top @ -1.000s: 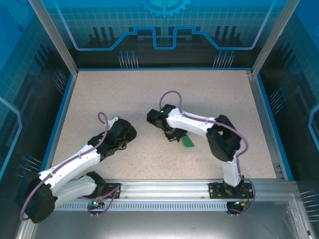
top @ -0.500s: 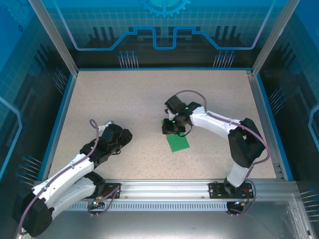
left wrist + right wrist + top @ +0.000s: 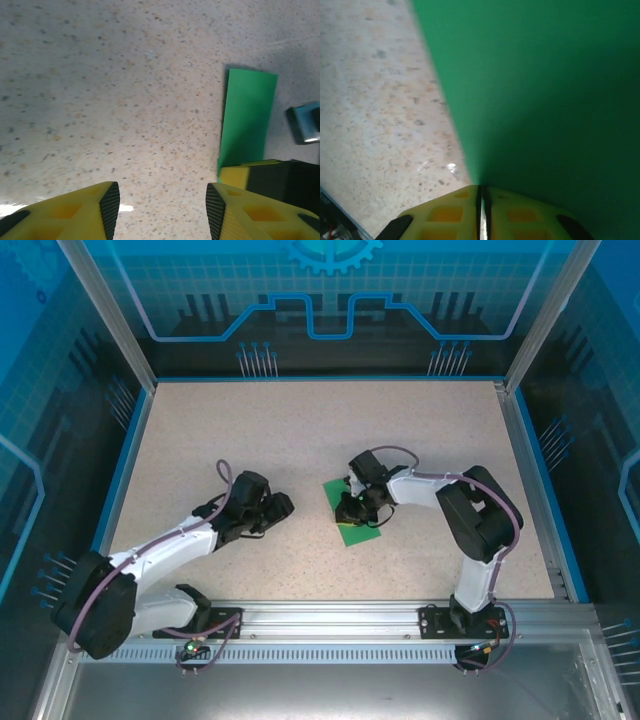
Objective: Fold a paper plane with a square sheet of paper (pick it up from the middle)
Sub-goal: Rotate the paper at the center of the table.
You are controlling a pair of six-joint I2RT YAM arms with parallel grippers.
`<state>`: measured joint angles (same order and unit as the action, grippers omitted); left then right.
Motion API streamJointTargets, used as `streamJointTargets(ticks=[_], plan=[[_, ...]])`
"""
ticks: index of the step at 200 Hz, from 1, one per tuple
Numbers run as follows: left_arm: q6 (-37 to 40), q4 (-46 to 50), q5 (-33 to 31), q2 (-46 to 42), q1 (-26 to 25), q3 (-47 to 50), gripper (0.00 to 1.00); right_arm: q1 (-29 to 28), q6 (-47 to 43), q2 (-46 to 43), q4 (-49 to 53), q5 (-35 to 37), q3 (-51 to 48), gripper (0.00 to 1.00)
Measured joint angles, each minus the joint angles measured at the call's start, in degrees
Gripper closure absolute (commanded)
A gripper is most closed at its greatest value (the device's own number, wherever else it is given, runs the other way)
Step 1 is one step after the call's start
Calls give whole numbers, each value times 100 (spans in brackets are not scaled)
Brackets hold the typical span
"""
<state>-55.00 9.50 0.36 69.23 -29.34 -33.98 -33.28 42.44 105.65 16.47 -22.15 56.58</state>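
pinching the square sheet of paper (image 3: 545,90) in the clenched right gripper (image 3: 481,192); hovering the left gripper (image 3: 162,200), released and empty, left of it.

On my feed the speckled beige tabletop (image 3: 300,430) is framed by a thin blue edging (image 3: 330,378). An aluminium rail (image 3: 330,615) runs along its near edge, and a grey metal sheet (image 3: 330,690) lies nearer still. Slanted metal posts (image 3: 105,310) rise from the far corners. Behind the far edge I see a back panel (image 3: 330,300) with blue line graphics.
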Motion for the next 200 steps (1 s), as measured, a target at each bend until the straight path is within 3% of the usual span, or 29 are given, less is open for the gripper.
streamJointTargets(ticks=[66,96,140,200], plan=[[11,-85,293,542,0,-332,52,-219,1687,-225,-1316,238,-638,86],[13,-136,468,767,0,-461,53,-361,1912,-275,-1482,420,-649,83],[13,-190,555,758,0,-487,52,-444,1873,-905,-483,1095,-426,76],[164,-39,575,632,0,-535,52,-870,1602,-1637,807,1939,999,69]])
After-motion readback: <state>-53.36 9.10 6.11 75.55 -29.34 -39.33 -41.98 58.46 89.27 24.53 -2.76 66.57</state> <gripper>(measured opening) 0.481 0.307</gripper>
